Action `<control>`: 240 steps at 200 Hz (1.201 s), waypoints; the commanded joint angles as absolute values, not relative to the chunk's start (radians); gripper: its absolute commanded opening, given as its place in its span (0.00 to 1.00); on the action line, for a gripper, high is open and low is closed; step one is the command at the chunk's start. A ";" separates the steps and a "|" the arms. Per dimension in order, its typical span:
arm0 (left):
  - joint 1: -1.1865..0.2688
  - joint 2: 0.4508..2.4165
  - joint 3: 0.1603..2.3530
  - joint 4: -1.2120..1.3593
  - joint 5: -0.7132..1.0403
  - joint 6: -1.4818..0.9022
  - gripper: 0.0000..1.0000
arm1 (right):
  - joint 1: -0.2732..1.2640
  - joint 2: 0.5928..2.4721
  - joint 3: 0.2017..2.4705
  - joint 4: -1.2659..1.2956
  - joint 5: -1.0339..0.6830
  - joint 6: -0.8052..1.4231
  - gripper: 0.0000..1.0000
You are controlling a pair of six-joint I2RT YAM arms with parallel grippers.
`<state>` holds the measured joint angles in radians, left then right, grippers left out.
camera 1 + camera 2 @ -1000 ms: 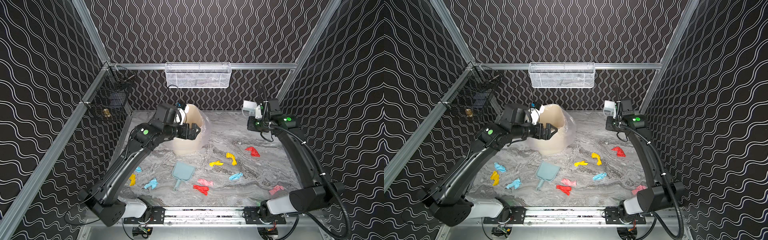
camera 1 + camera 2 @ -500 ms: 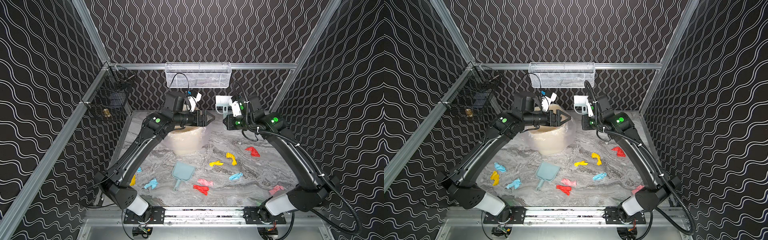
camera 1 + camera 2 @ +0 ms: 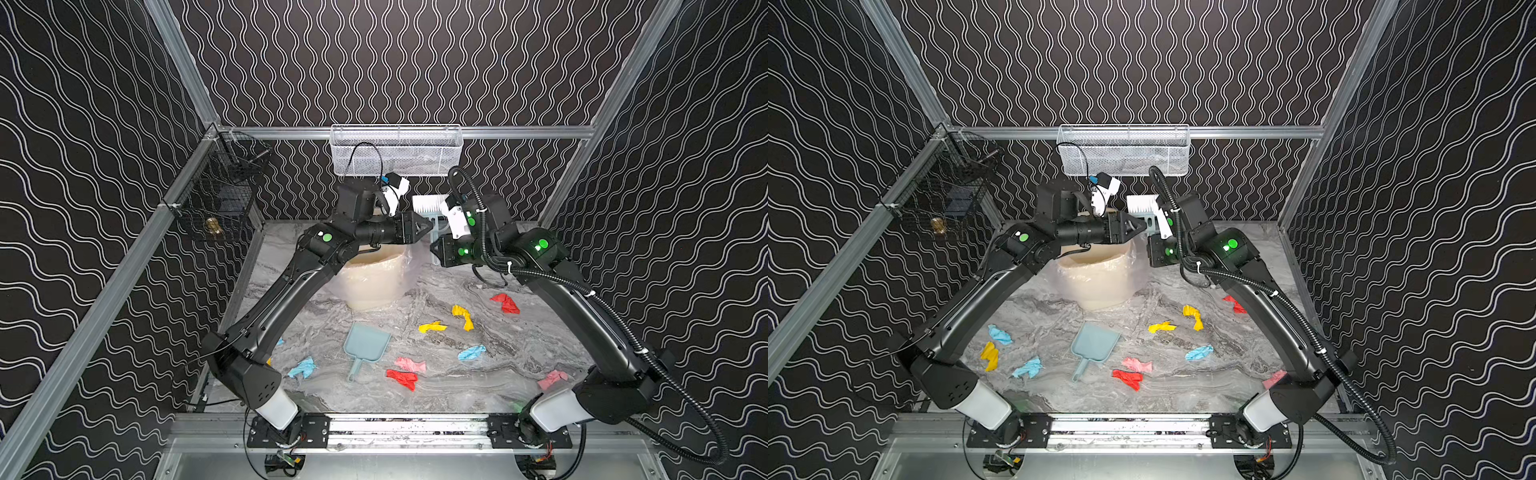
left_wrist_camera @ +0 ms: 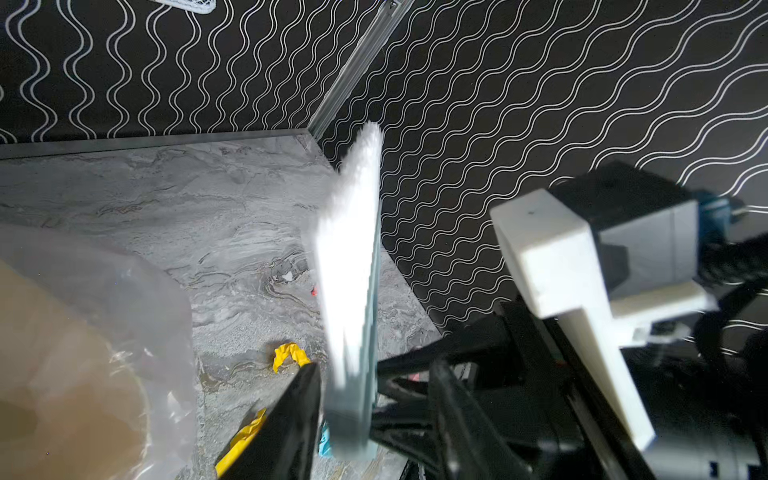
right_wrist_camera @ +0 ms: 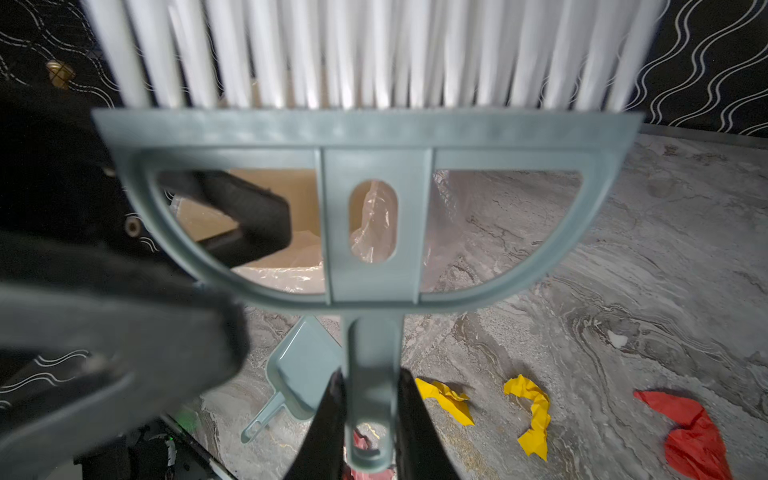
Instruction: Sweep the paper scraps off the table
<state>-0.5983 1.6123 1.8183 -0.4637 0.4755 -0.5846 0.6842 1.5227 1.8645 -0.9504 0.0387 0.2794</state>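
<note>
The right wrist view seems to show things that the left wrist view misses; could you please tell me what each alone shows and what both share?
Only the right wrist view shows the dustpan lying on the table and a small brass object against the dark wall. Only the left wrist view shows the right arm's white camera mount and the enclosure's corner rail. Both show the hand brush, face-on in the right wrist view and edge-on in the left, plus the lined bin, yellow paper scraps and the marble table.
</note>
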 commanded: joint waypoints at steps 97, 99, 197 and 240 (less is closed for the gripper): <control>-0.617 1.641 1.787 -0.245 0.459 -0.705 0.00 | 0.698 1.445 1.799 -0.882 0.044 0.267 0.33; -0.618 1.638 1.783 -0.239 0.455 -0.706 0.00 | 0.697 1.440 1.793 -0.873 0.044 0.267 0.35; -0.650 1.598 1.565 0.376 0.299 -0.963 0.00 | 0.312 1.083 1.160 0.011 -0.567 0.717 0.77; -0.662 1.618 1.538 0.503 0.271 -1.038 0.00 | 0.264 1.064 0.961 0.428 -0.639 0.972 0.74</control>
